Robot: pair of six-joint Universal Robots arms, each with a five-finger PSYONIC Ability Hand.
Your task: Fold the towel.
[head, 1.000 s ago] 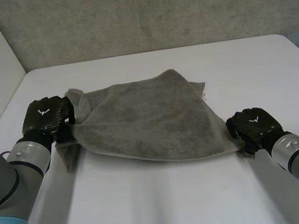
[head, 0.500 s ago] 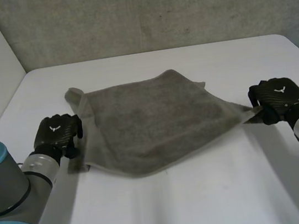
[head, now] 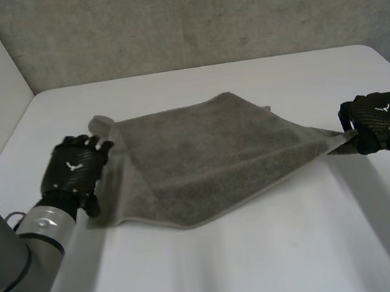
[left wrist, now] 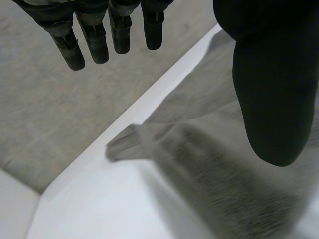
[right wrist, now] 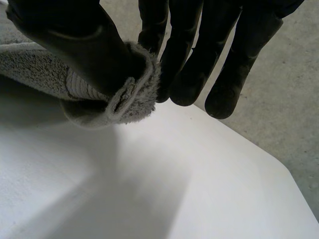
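Clearly, right robot hand (head: pixel 376 117) pinches towel (head: pixel 211 158) corner.

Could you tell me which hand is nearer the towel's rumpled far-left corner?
Left. The left hand is open just beside that corner of the towel; the right hand pinches the opposite corner.

The towel (head: pixel 208 160) is spread on the tabletop (head: pixel 241 270), flanked by the left robot hand (head: pixel 73 170) and the right robot hand (head: pixel 379 119).
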